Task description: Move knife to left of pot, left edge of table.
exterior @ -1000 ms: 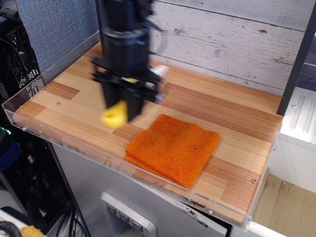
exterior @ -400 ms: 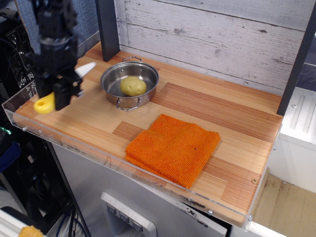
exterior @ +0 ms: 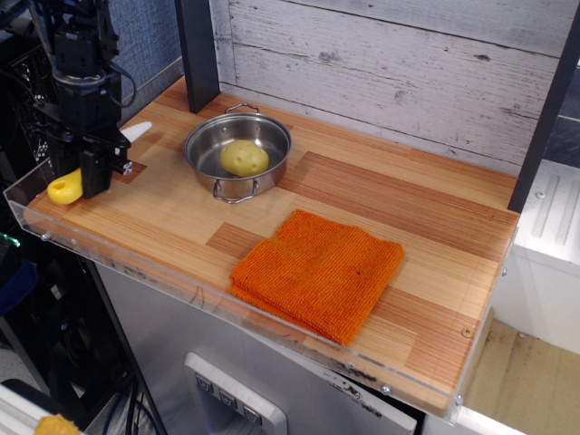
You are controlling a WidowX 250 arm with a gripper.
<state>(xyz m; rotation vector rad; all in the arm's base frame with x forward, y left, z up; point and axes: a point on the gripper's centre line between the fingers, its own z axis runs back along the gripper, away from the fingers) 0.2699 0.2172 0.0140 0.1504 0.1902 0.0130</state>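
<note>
Knife [exterior: 91, 172] clamped mid-length in gripper [exterior: 93, 172], jaws closed on it, low over table [exterior: 163, 227] left edge, left of pot [exterior: 238, 152]. Light, stiff plastic, likely slick; chunky yellow handle best hold.

Black boxy arm [exterior: 80, 72], dark cables

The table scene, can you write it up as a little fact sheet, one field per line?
Knife: yellow handle and white blade, held by the gripper at the table's left edge
Pot: steel, right of the knife, holding a yellowish potato-like item
Cloth: orange, folded, near the front edge
</note>
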